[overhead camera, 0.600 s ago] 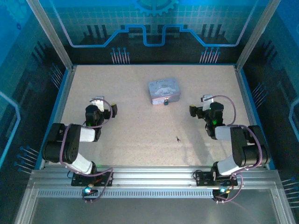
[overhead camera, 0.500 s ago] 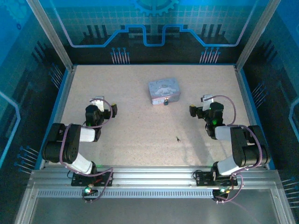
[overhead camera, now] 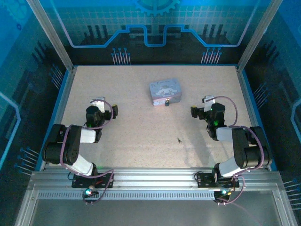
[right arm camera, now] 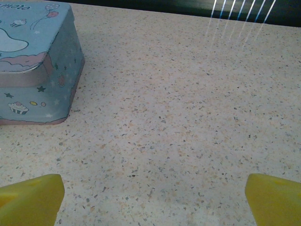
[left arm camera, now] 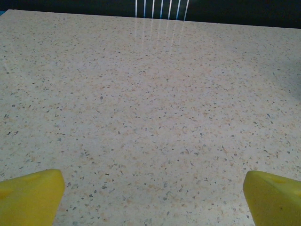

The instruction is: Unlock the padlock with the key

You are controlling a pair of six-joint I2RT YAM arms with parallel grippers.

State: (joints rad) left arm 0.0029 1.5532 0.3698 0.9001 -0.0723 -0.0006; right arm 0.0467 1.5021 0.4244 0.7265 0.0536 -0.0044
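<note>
The tiny padlock (overhead camera: pixel 167 102) hangs at the near edge of the lavender-blue cartoon tin (overhead camera: pixel 164 91), mid-table. The key (overhead camera: pixel 179 140) is a dark sliver lying alone on the speckled table, nearer to me and slightly right of the padlock. My left gripper (overhead camera: pixel 104 107) rests low over the table's left side, far from both. It is open, its yellow fingertips (left arm camera: pixel 30 195) wide apart over bare table. My right gripper (overhead camera: pixel 202 106) sits right of the tin, also open, with fingertips (right arm camera: pixel 30 197) spread and nothing between them. The tin (right arm camera: pixel 37 70) stands ahead and left of it.
The table (overhead camera: pixel 141 122) is walled by a blue rim and metal frame posts (overhead camera: pixel 51 37). Open speckled surface lies between the arms and around the key. Thin white lines are printed on the wall behind the far edge.
</note>
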